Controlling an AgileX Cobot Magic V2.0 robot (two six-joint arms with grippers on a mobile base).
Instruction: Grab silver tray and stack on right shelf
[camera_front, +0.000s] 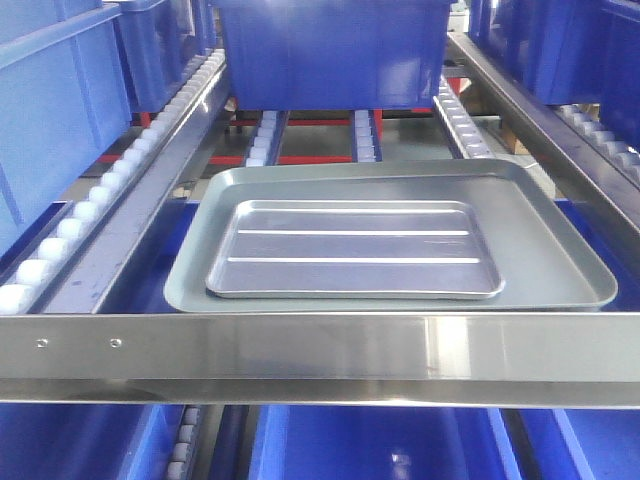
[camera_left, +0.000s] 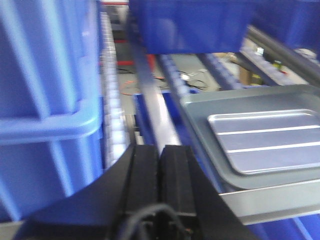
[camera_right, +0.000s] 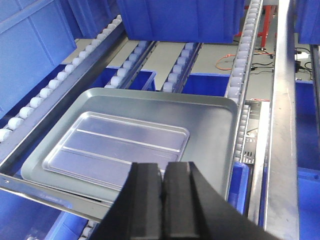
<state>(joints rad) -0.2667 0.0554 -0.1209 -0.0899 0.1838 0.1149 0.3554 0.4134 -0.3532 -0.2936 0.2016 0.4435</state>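
The silver tray, shiny with two long ridges, lies flat inside a larger dull grey tray on the right shelf. The shelf's shiny front crossbar has two small holes near its left end. The left wrist view shows the silver tray to the right of my left gripper, which is shut and empty, short of the crossbar. My right gripper is also shut and empty, hovering just in front of the near right part of the silver tray. Neither gripper appears in the front view.
A big blue crate stands on the rollers behind the trays. Another blue crate fills the lane to the left, and more blue crates stand at the right. White roller rails flank the trays. Blue bins sit below the crossbar.
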